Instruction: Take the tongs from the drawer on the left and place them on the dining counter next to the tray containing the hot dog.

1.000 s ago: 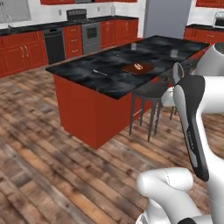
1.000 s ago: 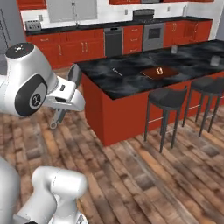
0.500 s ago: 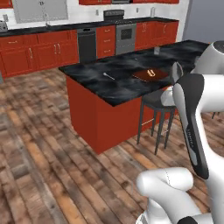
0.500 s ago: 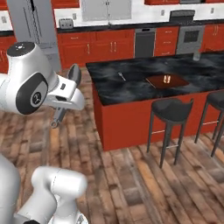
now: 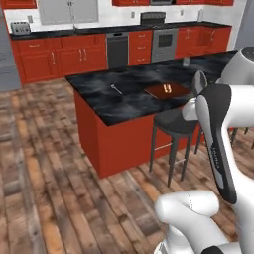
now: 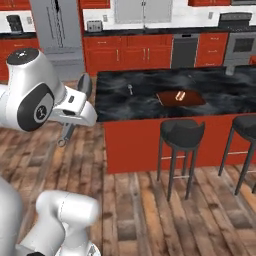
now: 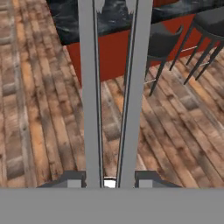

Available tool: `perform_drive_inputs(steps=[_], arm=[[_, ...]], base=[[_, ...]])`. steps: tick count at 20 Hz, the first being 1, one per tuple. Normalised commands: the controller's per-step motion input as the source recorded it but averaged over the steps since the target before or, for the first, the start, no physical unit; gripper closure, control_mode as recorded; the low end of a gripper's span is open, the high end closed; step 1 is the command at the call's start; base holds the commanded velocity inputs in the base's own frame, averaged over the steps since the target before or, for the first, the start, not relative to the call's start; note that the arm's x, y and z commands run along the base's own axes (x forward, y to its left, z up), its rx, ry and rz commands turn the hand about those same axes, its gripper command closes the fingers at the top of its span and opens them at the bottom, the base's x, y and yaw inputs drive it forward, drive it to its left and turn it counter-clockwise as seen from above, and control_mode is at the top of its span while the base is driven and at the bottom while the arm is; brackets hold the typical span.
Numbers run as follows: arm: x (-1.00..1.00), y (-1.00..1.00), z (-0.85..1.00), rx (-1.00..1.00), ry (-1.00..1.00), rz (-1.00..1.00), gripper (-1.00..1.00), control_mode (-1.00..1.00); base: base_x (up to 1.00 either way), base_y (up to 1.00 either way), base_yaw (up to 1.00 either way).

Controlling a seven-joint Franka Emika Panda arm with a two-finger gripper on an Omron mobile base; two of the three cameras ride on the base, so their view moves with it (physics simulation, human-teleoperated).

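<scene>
The plank floor slides under me and the whole kitchen has swung across both base views over the last second, so I read that as my base driving and turning, not as anything on the counter shifting. Nearest to me, the gripper (image 7: 109, 181) is clamped on the tongs (image 7: 111, 87), whose two grey arms run straight up the hand view from between the finger tips; in the right base view the tongs (image 6: 67, 134) hang down from the hand, over the floor, well short of the island. Beyond them stands a black stool (image 6: 182, 134) tucked against the near edge of the dining counter (image 6: 125, 107). On that top, toward the near edge and just past the stool, lies the tray (image 6: 180, 98) with the hot dog (image 6: 180, 94) on it. A small fork (image 6: 130, 89) sits apart, toward the counter's left end. The counter now faces me more squarely and closer than before, so I judge the carry is well along; what remains is closing in and setting the tongs down beside the tray.
</scene>
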Motion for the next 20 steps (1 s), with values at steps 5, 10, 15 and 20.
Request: perform_drive_inputs(steps=[5,10,15,20], arm=[[0.00,0.00,0.00,0.00,0.00,0.00,1.00,1.00],[0.00,0.00,0.00,0.00,0.00,0.00,1.00,1.00],[0.00,0.00,0.00,0.00,0.00,0.00,1.00,1.00],[0.00,0.00,0.00,0.00,0.00,0.00,1.00,1.00]], base=[[0.26,-1.00,0.38],[0.31,-1.00,0.38],[0.29,-1.00,0.33],[0.30,-1.00,0.27]])
